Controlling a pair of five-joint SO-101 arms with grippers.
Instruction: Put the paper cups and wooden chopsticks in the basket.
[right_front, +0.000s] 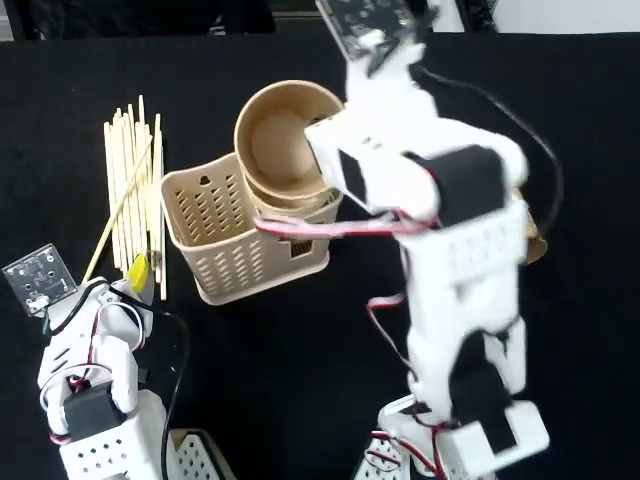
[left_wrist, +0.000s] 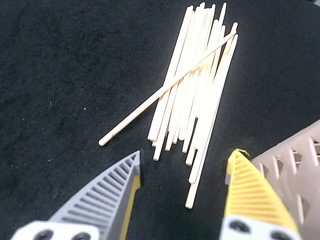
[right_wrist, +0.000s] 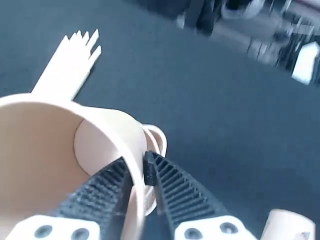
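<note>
Right gripper is clamped on the rim of a paper cup, with one jaw inside the wall and one outside. The cup is held mouth up above the basket, where a nested cup already sits. The step in hand is judged to be the seating of the held cup into that stack. It is best done by lining up the cup's base with the mouth below and then lowering it straight, since a tilted entry could catch the lower rim or nudge the light basket. The grip should be released only once the cup is borne by the stack. Left gripper is spread wide and empty, low over the worktop at the near ends of the chopsticks. These lie in a loose bundle just beside the basket, with one stick crossed over the rest. What may be a loose cup is seen on the worktop, apart from the basket.
</note>
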